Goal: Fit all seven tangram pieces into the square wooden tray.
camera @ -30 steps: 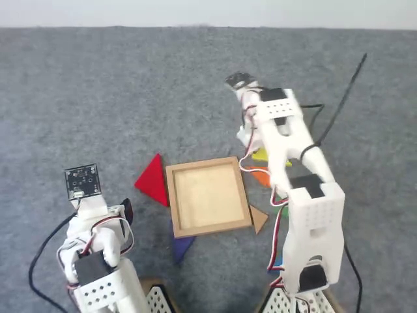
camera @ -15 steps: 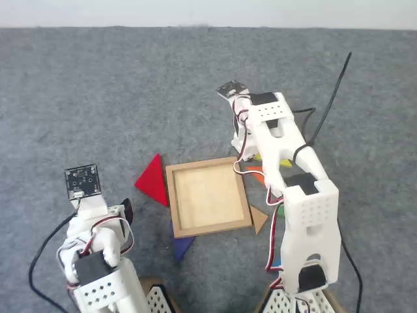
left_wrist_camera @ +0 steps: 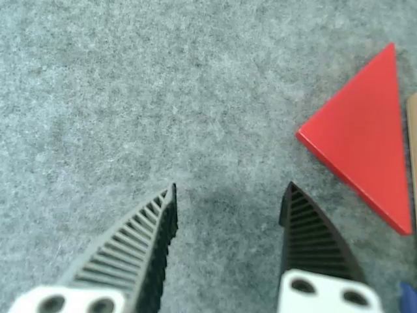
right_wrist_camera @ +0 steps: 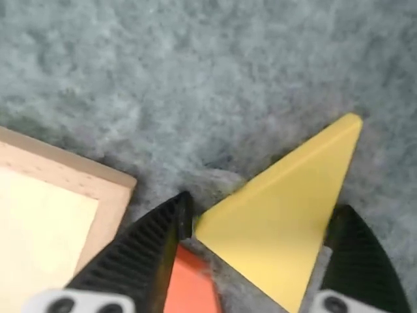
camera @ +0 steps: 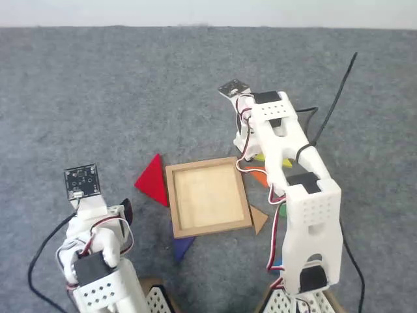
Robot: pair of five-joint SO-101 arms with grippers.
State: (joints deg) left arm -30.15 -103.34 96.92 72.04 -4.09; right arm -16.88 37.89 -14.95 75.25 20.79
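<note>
The square wooden tray (camera: 207,225) lies in the middle of the carpet with nothing in it; its corner (right_wrist_camera: 111,186) shows in the right wrist view. My right gripper (camera: 247,149) (right_wrist_camera: 260,205) stands open just past the tray's far right corner, one finger on each side of the yellow triangle (right_wrist_camera: 287,225) (camera: 260,156), which lies flat. An orange piece (right_wrist_camera: 189,283) (camera: 259,176) lies beside it. My left gripper (left_wrist_camera: 231,187) (camera: 128,210) hangs open over bare carpet, near the red triangle (left_wrist_camera: 365,143) (camera: 152,179) at the tray's left side.
A tan triangle (camera: 258,218) lies at the tray's near right corner, a blue piece (camera: 182,246) at its near edge, and a green piece (camera: 282,210) peeks out under the right arm. Bare grey carpet stretches behind and to the left.
The right arm shifted a little left toward the tray's far right corner, then eased back slightly to the right. The left arm has not moved.
</note>
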